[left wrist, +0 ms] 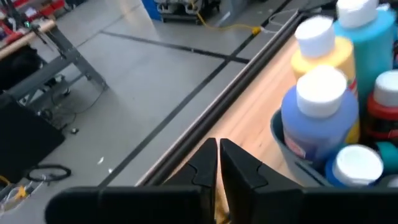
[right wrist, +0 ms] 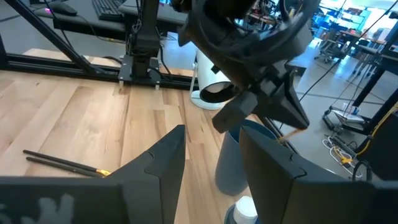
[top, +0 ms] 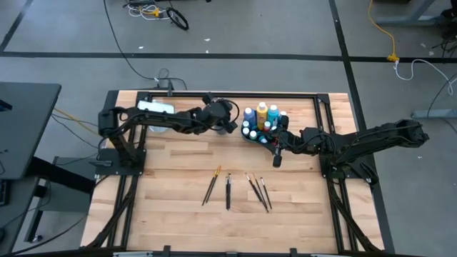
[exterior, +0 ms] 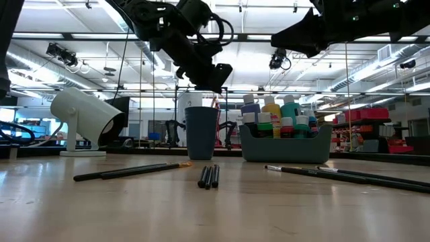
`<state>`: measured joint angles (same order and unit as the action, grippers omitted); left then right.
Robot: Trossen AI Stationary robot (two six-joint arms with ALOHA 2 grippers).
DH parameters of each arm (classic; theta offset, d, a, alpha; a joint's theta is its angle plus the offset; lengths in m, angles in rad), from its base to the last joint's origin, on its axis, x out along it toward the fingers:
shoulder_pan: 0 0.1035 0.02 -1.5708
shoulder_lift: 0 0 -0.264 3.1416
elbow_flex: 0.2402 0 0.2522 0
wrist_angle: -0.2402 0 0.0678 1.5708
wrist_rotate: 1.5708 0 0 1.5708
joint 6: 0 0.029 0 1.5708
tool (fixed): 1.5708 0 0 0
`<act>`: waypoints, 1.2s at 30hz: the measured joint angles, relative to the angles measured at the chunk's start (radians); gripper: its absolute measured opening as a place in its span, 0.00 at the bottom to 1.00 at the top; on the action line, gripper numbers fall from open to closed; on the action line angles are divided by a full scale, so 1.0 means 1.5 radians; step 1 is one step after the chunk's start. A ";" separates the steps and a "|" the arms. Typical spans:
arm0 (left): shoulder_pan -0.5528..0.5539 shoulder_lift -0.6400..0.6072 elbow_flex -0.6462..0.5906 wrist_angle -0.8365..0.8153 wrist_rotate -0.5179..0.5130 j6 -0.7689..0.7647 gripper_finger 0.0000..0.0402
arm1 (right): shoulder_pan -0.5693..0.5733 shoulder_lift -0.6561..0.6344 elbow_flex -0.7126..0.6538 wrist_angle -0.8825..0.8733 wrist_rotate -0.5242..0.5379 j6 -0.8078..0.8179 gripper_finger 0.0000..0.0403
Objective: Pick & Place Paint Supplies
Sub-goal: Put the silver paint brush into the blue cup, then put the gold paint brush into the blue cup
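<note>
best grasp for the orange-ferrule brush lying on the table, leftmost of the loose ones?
Grip the orange-ferrule brush mid-handle, coming straight down. It lies flat on the table, slightly diagonal, so turn the end effector to close across its thin shaft. Another dark brush lies right beside it; the pinch would likely need care to take only one.

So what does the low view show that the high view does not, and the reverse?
Only the low view shows the blue cup standing upright beside the bin, and the white cylinder from the side. Only the high view shows both whole arms, with the left gripper and right gripper flanking the bin. Both show the bottles and the brushes on the table.
</note>
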<state>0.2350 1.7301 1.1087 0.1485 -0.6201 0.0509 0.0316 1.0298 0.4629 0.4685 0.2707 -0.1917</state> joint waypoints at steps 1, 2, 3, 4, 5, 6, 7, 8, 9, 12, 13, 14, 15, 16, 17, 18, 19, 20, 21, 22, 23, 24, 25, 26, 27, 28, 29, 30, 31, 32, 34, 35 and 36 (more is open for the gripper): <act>-0.001 -0.001 0.000 0.001 0.001 0.004 0.07 | 0.000 0.000 0.000 0.000 0.000 0.000 0.38; -0.004 -0.001 0.000 0.000 0.001 0.005 0.07 | 0.000 0.000 0.000 0.000 0.000 0.000 0.38; -0.006 -0.001 0.000 -0.002 0.000 0.005 0.07 | 0.000 0.000 0.000 0.000 0.000 0.000 0.38; -0.009 -0.001 0.000 -0.004 -0.001 0.006 0.07 | 0.000 0.000 0.000 0.000 0.000 0.000 0.38; -0.013 -0.001 0.000 -0.002 -0.007 0.009 0.08 | 0.000 0.000 0.000 0.000 0.000 0.000 0.38; -0.018 -0.004 0.000 -0.003 -0.015 0.011 0.08 | 0.000 0.000 0.000 0.000 0.000 0.000 0.38; -0.025 -0.011 0.000 -0.008 -0.023 0.011 0.08 | 0.000 0.000 0.000 0.000 0.000 0.000 0.38; -0.034 -0.017 0.000 -0.006 -0.030 0.012 0.07 | 0.000 0.000 0.000 0.000 0.000 0.000 0.38; -0.044 -0.026 0.003 -0.011 -0.030 0.011 0.07 | 0.000 0.000 0.000 0.000 0.000 0.000 0.38; -0.080 -0.061 0.004 -0.035 -0.024 0.012 0.06 | 0.000 0.000 0.000 -0.005 0.000 0.006 0.38; -0.093 -0.074 0.004 -0.050 -0.023 0.012 0.05 | 0.000 0.000 0.000 -0.013 0.000 0.023 0.38; -0.107 -0.087 0.004 -0.057 -0.022 0.012 0.05 | 0.000 0.000 0.000 -0.019 -0.002 0.045 0.38; -0.120 -0.100 0.005 -0.068 -0.022 0.014 0.04 | 0.000 0.000 0.000 -0.027 -0.010 0.068 0.38; -0.134 -0.113 0.005 -0.083 -0.023 0.015 0.04 | 0.000 0.000 0.000 -0.035 -0.020 0.082 0.38; -0.146 -0.126 0.005 -0.100 -0.025 0.017 0.03 | 0.000 0.000 0.000 -0.043 -0.032 0.087 0.38; -0.158 -0.137 0.005 -0.118 -0.026 0.014 0.03 | 0.000 0.000 0.000 -0.050 -0.045 0.088 0.38; -0.169 -0.148 0.005 -0.132 -0.027 0.006 0.03 | 0.000 0.000 0.000 -0.055 -0.057 0.086 0.38; -0.179 -0.160 0.005 -0.154 -0.027 -0.004 0.03 | 0.000 0.000 0.000 -0.056 -0.067 0.086 0.38; -0.189 -0.171 0.005 -0.182 -0.027 -0.020 0.03 | 0.000 0.001 0.000 -0.054 -0.078 0.088 0.38; -0.199 -0.179 0.005 -0.195 -0.029 -0.042 0.03 | 0.000 0.003 0.000 -0.050 -0.089 0.090 0.38; -0.208 -0.186 0.005 -0.207 -0.030 -0.064 0.03 | 0.000 0.004 0.000 -0.050 -0.096 0.098 0.38; -0.217 -0.195 0.005 -0.234 -0.032 -0.081 0.02 | 0.000 0.007 0.000 -0.048 -0.103 0.106 0.38; -0.225 -0.198 0.005 -0.247 -0.034 -0.091 0.02 | 0.000 0.013 0.001 -0.037 -0.114 0.111 0.38; -0.233 -0.200 0.005 -0.255 -0.034 -0.100 0.02 | 0.001 0.019 0.001 -0.034 -0.123 0.111 0.39; -0.239 -0.203 0.002 -0.267 -0.035 -0.109 0.02 | 0.001 0.026 0.000 -0.030 -0.132 0.111 0.39; -0.245 -0.204 -0.004 -0.270 -0.037 -0.121 0.02 | 0.001 0.039 0.000 -0.016 -0.140 0.111 0.40; -0.250 -0.204 -0.013 -0.264 -0.038 -0.137 0.02 | 0.001 0.051 0.001 -0.007 -0.146 0.111 0.40; -0.255 -0.204 -0.025 -0.255 -0.038 -0.154 0.02 | 0.001 0.063 0.000 0.000 -0.152 0.111 0.41; -0.257 -0.204 -0.043 -0.242 -0.038 -0.174 0.02 | 0.001 0.080 0.000 0.019 -0.160 0.111 0.43; -0.260 -0.204 -0.061 -0.231 -0.033 -0.201 0.02 | 0.001 0.097 0.001 0.031 -0.171 0.111 0.44; -0.265 -0.204 -0.100 -0.196 -0.017 -0.269 0.02 | 0.001 0.128 0.000 0.049 -0.190 0.116 0.47; -0.266 -0.204 -0.119 -0.180 -0.005 -0.303 0.02 | 0.001 0.143 0.000 0.061 -0.198 0.119 0.48; -0.268 -0.204 -0.137 -0.167 0.010 -0.329 0.02 | 0.001 0.154 0.000 0.063 -0.205 0.122 0.50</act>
<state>-0.1674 1.4242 0.9033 -0.1014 -0.6047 -0.4427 0.0334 1.2606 0.4633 0.5632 -0.0368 -0.0083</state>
